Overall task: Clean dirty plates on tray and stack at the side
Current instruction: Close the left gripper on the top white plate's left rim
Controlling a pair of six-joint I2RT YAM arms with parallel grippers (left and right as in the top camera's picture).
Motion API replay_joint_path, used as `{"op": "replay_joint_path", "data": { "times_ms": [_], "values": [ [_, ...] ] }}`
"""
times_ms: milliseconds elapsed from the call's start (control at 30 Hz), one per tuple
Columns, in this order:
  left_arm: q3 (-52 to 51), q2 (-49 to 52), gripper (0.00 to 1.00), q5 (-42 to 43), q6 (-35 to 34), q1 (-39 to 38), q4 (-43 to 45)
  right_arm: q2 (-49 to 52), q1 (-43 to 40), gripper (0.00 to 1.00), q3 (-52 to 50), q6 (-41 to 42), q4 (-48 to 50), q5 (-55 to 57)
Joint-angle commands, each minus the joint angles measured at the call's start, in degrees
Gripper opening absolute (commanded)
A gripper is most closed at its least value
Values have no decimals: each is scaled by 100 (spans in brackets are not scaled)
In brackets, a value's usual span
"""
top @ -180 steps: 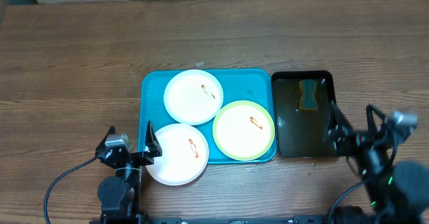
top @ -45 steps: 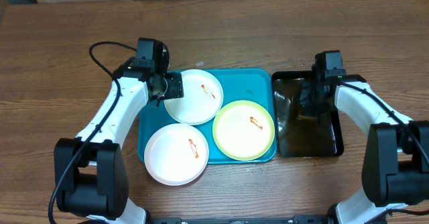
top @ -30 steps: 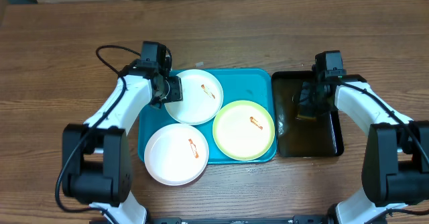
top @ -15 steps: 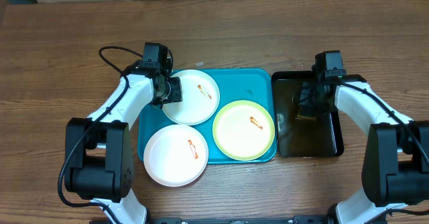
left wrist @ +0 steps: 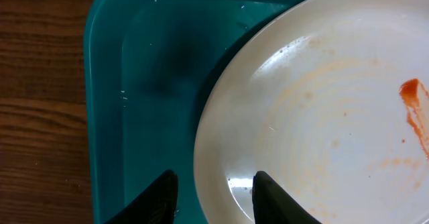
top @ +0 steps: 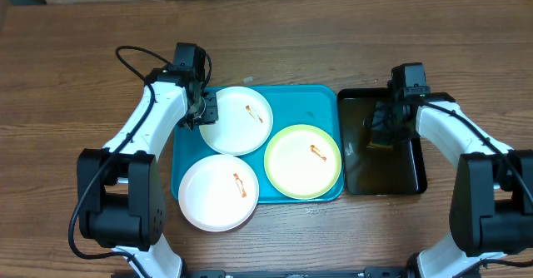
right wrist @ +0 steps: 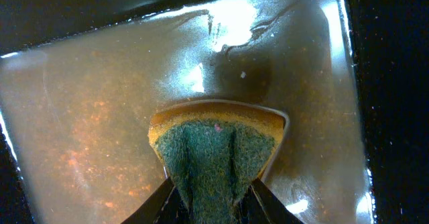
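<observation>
Nearest: front white plate [top: 218,192] overhangs near edge of blue tray [top: 310,103]; yellow plate [top: 302,161] beside it. Behind: rear white plate [top: 238,121], left gripper [left wrist: 214,192] jaws apart, straddling its rim. Right gripper [right wrist: 209,192] clamped on sponge [right wrist: 216,142] in wet black tray [top: 379,184].

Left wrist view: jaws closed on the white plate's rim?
No, the jaws of the left gripper straddle the rim of the white plate, bare tray showing between one jaw and the rim.

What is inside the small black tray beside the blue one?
The black tray holds murky brownish water and a yellow-green sponge, pinched by the right gripper. The tray bottom under the sponge is covered.
</observation>
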Motion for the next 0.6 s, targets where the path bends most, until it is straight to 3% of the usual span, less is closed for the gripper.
{"op": "replay_joint_path", "data": {
  "times_ms": [0, 567],
  "values": [
    [-374, 42, 39, -160, -87, 26, 269, -4, 22, 28, 50, 2, 28, -7],
    [-802, 63, 36, -136, -195, 26, 713, -4, 22, 28, 50, 0, 28, -7]
  ]
}}
